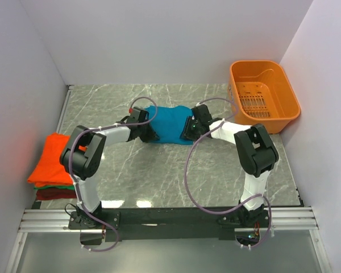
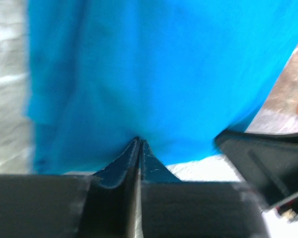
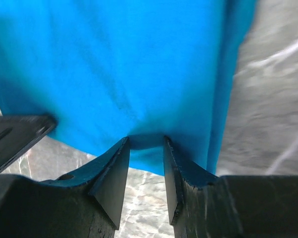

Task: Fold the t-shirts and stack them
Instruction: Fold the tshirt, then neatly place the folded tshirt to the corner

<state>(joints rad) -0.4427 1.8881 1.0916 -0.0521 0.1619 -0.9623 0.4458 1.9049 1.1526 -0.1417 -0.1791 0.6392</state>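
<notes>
Teal-blue t-shirt (image 1: 169,125) lies mid-table, a little to the far side, with both arms on it. The left gripper (image 1: 148,133) is at its left edge. Its jaws are pressed flat together and the hem puckers right at the tips, so that reads as a pinch on thin cloth. The right gripper (image 1: 188,132) is at the right edge. Its jaws stand narrowly apart with a bunched fold of blue between the tips, and that looks like a hold too.

I'd call this the fold step, both corners taken. Next the two arms need to let go of the cloth and grip it again where it lies. The folded stack (image 1: 54,170), orange on top, waits at the near left. The orange basket (image 1: 290,108) sits far right. No brand, label or writing is readable anywhere.
</notes>
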